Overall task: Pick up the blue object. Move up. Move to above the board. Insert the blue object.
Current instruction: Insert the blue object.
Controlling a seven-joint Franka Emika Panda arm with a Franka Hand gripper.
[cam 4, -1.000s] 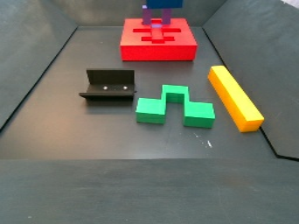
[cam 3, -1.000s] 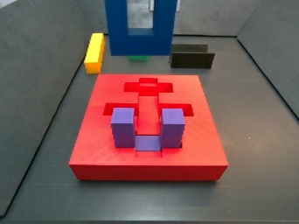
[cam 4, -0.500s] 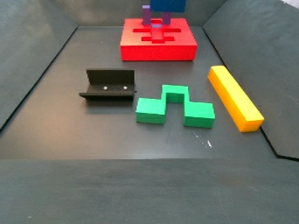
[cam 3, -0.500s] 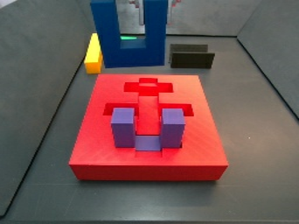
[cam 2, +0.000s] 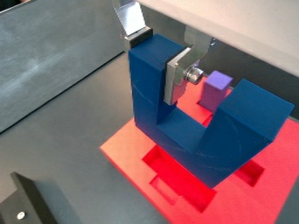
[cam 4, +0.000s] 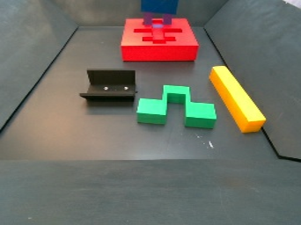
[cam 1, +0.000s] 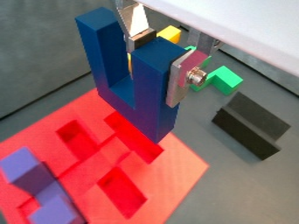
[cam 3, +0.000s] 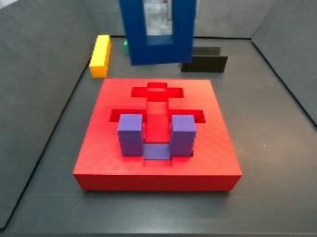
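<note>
While the gripper [cam 1: 156, 54] hangs over the board [cam 1: 176, 179] in a wrist view, its fingers [cam 1: 183, 77] pinch one prong of the blue object [cam 1: 140, 83], which is held clear of the red surface with its prongs pointing up toward the wrist. The purple block [cam 1: 30, 175] sits in the board, and past the board's edge lie the fixture [cam 1: 250, 123], a green block [cam 1: 225, 80] and a bit of the yellow bar [cam 1: 170, 34].

In another wrist view the gripper [cam 2: 158, 54] again clamps a prong, a silver finger plate [cam 2: 177, 74] lying flat against the blue object [cam 2: 198, 118]; the board's [cam 2: 135, 144] slots open beneath it, and the purple block [cam 2: 215, 89] shows between the prongs.

In a side view the blue object [cam 3: 158, 32] hangs at 12 o'clock, above the far end of the board [cam 3: 155, 176]. The purple block [cam 3: 155, 136] stands upright in its slot at the near end. The yellow bar [cam 3: 99, 55] lies at 11 o'clock on the counter [cam 3: 272, 167], the fixture [cam 3: 205, 60] at 1 o'clock.

From the opposite side view the board [cam 4: 159, 44] is at 12 o'clock with the blue object [cam 4: 159, 5] above it; the fixture [cam 4: 111, 87], green block [cam 4: 174, 105] and yellow bar [cam 4: 235, 97] lie nearer on the counter [cam 4: 83, 167].
</note>
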